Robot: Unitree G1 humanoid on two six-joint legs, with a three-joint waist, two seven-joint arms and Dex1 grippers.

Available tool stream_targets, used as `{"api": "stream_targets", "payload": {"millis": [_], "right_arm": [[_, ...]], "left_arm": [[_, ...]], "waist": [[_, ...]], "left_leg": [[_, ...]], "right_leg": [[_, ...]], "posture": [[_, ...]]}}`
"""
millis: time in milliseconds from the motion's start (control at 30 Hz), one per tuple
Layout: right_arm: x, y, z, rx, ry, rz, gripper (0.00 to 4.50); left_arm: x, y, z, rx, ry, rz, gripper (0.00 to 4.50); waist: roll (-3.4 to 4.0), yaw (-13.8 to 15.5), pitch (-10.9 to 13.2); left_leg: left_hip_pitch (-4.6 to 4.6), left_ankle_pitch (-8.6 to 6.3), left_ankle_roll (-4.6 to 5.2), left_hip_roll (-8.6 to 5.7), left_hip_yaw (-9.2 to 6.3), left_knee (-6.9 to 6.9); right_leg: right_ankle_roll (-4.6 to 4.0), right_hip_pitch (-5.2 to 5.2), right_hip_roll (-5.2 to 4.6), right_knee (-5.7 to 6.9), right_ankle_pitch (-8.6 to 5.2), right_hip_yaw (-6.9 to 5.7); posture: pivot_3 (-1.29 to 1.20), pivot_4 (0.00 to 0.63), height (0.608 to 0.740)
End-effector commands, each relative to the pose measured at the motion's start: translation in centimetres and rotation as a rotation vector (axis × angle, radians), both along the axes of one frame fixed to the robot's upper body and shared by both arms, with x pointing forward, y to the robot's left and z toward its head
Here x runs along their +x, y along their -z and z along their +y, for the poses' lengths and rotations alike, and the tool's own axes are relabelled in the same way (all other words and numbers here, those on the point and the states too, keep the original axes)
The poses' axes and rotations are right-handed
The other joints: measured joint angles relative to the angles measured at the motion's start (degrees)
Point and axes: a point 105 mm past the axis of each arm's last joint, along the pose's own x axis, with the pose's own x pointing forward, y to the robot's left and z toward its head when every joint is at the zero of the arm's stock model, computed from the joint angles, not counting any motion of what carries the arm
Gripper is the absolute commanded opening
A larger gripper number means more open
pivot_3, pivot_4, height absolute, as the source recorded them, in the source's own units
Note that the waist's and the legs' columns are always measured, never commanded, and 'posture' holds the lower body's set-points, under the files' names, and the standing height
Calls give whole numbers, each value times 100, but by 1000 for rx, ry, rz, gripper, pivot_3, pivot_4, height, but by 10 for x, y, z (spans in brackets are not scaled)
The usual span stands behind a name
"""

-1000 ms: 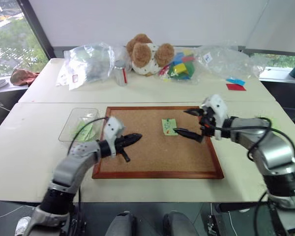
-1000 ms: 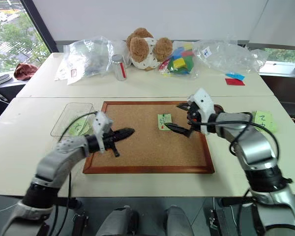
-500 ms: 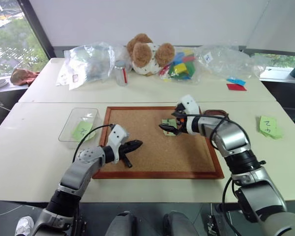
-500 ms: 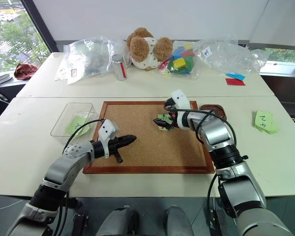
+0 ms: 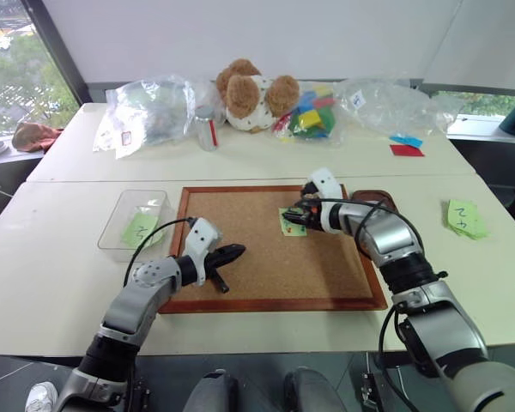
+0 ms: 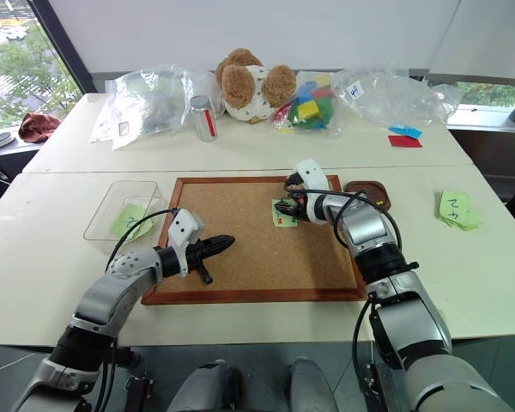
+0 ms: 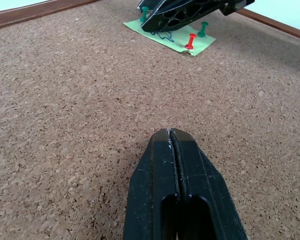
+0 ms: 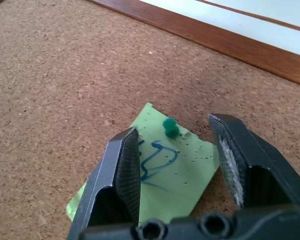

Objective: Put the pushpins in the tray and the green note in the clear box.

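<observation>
Reaching forward since earlier, right tool [image 8: 182, 145] straddles green pushpin [image 8: 170, 127], unclenched; left tool [image 7: 171, 137] clenched.

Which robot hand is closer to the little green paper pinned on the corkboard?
The right gripper is nearer: its open fingers straddle the green note. The left gripper, shut, hovers across the corkboard, well apart from it.

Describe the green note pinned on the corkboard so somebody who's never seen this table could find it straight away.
Find the wood-framed corkboard in the middle of the table; the green note lies on its far half, just right of centre, under the right hand. Unlike the green notes in the clear box and right of the board, it has red and green pushpins stuck through it.
</observation>
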Motion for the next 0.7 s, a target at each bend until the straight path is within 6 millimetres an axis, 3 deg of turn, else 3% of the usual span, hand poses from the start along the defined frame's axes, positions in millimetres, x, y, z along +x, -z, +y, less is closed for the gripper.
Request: {"api": "stream_targets", "payload": {"millis": [33, 167, 400, 600, 700], "right_arm": [[5, -19, 1, 34, -7, -59, 1828], [5, -22, 2, 41, -13, -62, 67], [2, -36, 2, 47, -31, -101, 67], [-2, -70, -9, 80, -5, -171, 67], [-6, -90, -25, 105, 41, -210, 67]], "left_arm": [[0, 4, 5, 10, -24, 12, 0], [0, 6, 7, 13, -27, 17, 0], [-2, 12, 5, 22, -25, 37, 0], [-5, 19, 4, 37, -21, 65, 0], [-5, 21, 4, 38, -24, 72, 0]], "waist": [[0, 1, 0], [0, -2, 0], [0, -2, 0], [3, 6, -1], [4, 7, -2]], "left_leg": [[0, 0, 1, 0, 0, 0], [0, -1, 1, 0, 0, -1], [0, -1, 2, 0, -1, -2], [0, -3, 5, 0, -1, -6], [0, -12, 21, 0, -1, -5]], "right_leg": [[0, 0, 0, 0, 0, 0], [0, 0, 0, 0, 0, 0], [0, -1, 0, 0, 0, 0], [0, -3, 0, 0, 0, 0], [0, -2, -1, -1, 0, 0]], "posture": [[0, 150, 740], [0, 150, 740], [0, 150, 740], [0, 150, 740], [0, 150, 740]]}}
